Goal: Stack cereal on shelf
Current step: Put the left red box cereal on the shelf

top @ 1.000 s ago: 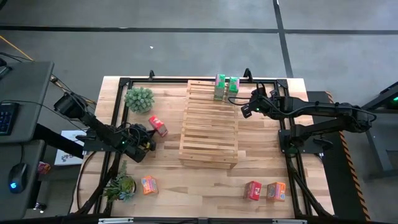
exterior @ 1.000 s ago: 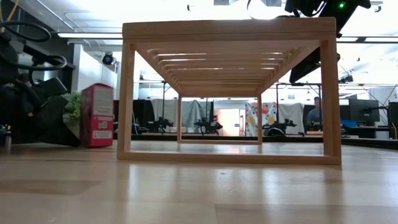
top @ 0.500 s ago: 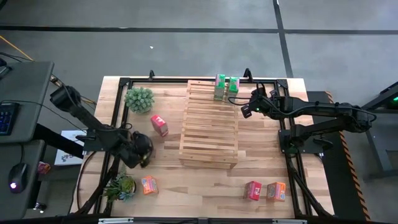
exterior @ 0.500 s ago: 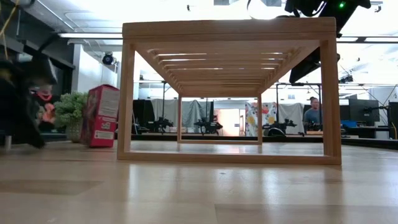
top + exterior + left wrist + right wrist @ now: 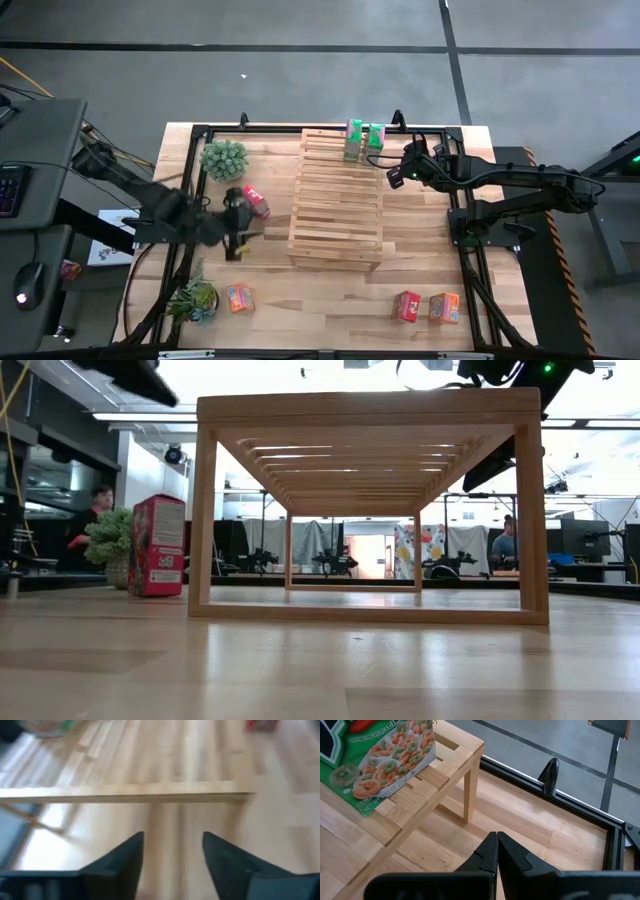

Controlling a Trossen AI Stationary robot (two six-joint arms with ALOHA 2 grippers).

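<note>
The left gripper [image 5: 236, 205] is open and empty, at 9 o'clock of the shelf [image 5: 336, 200], just beside a red-pink box [image 5: 256, 201]. The right gripper [image 5: 393, 178] is closed on nothing at the shelf's 2 o'clock.

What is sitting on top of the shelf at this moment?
Two green cereal boxes stand side by side at one end of the shelf; the other slats are bare. From the low view, the shelf's top surface is hidden.

We're in a robotics lab: a plank-topped table [image 5: 420, 270] on a black frame sits on bare grey floor [image 5: 300, 90], a keyboard desk [image 5: 25, 170] alongside, and beyond it more robot rigs [image 5: 330, 560], monitors [image 5: 585, 538] and seated people [image 5: 505, 540].
</note>
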